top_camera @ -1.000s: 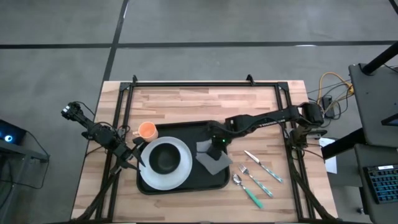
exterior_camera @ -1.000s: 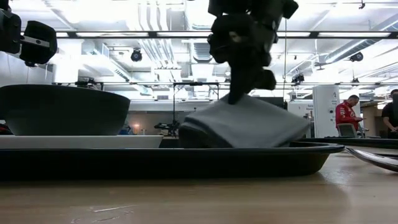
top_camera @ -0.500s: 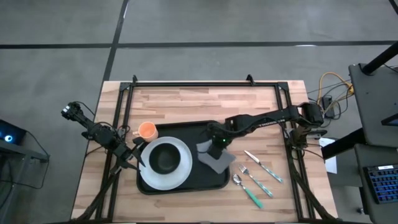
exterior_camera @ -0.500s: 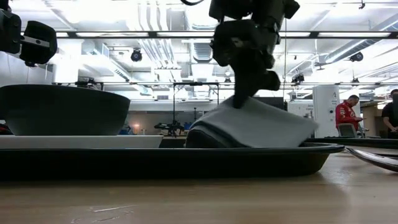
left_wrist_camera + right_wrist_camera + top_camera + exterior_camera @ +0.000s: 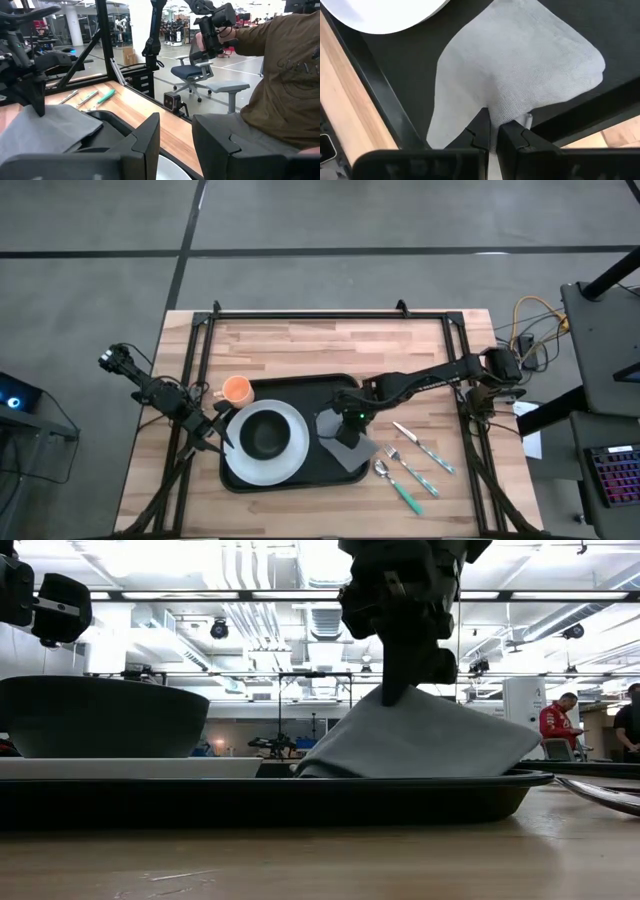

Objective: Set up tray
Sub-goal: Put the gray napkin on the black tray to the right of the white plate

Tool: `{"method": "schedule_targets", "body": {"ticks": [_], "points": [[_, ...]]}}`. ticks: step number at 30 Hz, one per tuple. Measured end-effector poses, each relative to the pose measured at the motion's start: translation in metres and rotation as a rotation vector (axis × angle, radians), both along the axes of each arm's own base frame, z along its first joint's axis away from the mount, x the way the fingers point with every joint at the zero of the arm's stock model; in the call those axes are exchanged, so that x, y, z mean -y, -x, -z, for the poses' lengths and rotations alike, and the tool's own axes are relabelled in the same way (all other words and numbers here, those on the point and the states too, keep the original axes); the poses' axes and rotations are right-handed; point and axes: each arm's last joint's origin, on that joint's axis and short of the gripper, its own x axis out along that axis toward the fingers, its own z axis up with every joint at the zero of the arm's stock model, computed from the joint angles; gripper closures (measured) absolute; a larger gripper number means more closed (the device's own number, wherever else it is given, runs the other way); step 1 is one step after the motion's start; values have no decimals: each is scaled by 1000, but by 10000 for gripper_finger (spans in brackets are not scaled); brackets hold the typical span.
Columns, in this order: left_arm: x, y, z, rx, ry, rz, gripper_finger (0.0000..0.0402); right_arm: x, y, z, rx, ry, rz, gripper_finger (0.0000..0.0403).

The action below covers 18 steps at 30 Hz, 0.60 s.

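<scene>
Since 1 s ago the right gripper (image 5: 351, 420) has dragged the grey napkin (image 5: 344, 442) toward the tray's right rim, and the cloth has flattened from a bunched fold into a tilted sheet. Fingers are pinched on its raised edge. The tray (image 5: 300, 385) sits mid-table, carrying the white plate (image 5: 290, 450) and dark bowl (image 5: 262, 435). Step in hand: placing the napkin; next, probably lower and release. Left gripper (image 5: 213, 429) waits by the plate, fingers apart.
</scene>
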Motion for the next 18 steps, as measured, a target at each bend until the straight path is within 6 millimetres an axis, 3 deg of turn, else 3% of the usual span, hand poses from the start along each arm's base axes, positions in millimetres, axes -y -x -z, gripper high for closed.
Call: {"method": "schedule_targets", "body": {"ticks": [7,18], "points": [[0,0,0,0,0,0,306,-2,0,0,9,20,-54,383],[0,0,0,0,0,0,306,4,-2,-3,28,46,-99,303]]}}
